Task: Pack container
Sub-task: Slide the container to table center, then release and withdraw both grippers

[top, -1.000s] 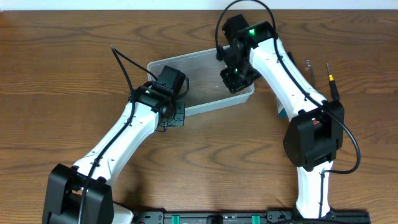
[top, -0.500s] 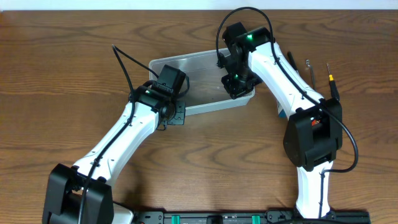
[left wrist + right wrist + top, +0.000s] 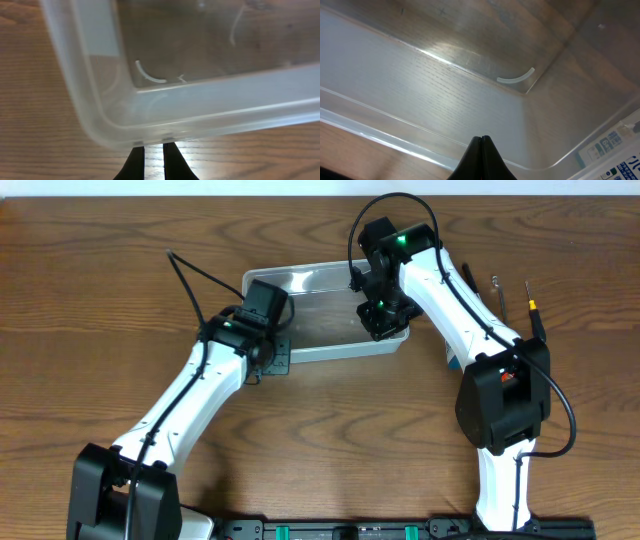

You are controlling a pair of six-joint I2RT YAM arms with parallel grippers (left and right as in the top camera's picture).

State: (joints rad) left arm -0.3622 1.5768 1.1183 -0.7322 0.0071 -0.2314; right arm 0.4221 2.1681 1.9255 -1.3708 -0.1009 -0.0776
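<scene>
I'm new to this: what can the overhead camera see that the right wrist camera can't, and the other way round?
Only overhead: the left gripper at a corner of the container, the container's whole outline, and two thin tools lying at the right. Only the right wrist: the print on a blue-and-white box seen through the clear wall, and a curved white mark in the floor's corner. Both: the container, the wooden table, and the right gripper, pinched shut at the container's rim.
</scene>
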